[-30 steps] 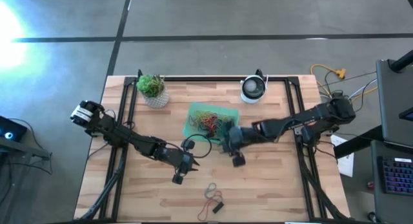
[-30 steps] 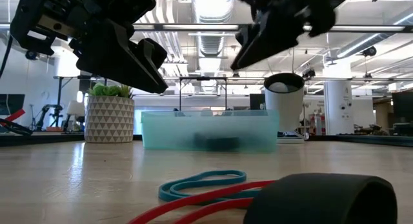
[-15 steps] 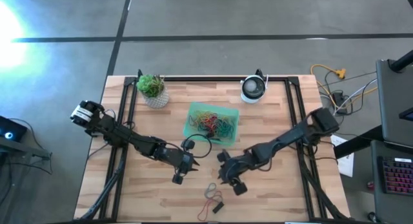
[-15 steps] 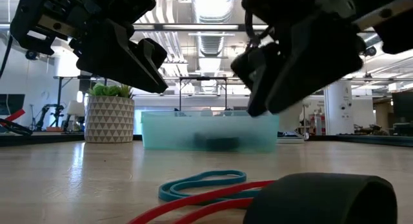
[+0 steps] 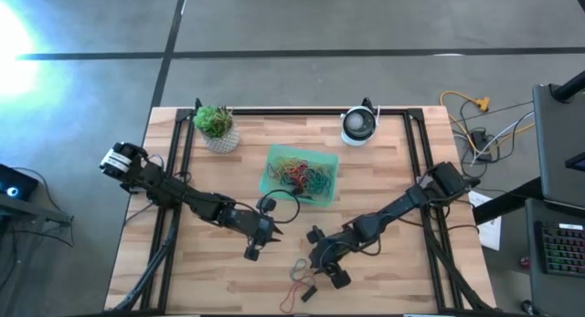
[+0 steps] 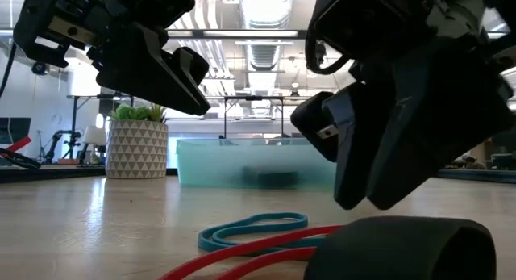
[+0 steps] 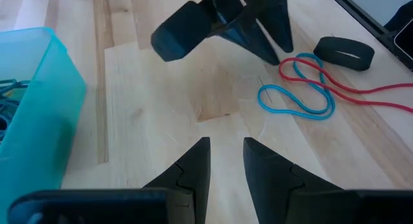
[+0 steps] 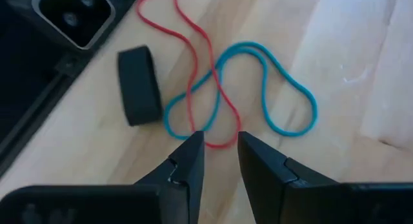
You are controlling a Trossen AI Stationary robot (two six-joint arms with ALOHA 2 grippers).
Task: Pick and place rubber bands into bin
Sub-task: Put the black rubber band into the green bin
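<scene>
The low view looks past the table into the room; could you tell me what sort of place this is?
Probably a robotics lab or open workshop: exposed ceiling ducts and strip lights overhead, and a wooden table framed by black rails carrying the two arms.

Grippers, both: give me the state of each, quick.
Left gripper: fingers slightly apart, empty, hovering over bare table.
Right gripper: fingers slightly apart, empty, above the red band and blue band.

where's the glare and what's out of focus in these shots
High view: a bright white glare patch washes out the floor at the left edge. Low view: ceiling lights flare overhead, the wide black rubber band lies blurred in the foreground, and the translucent green plastic bin is soft. Right wrist view: the thin red rubber band and blue rubber band look slightly blurred, but the right gripper is sharp.
</scene>
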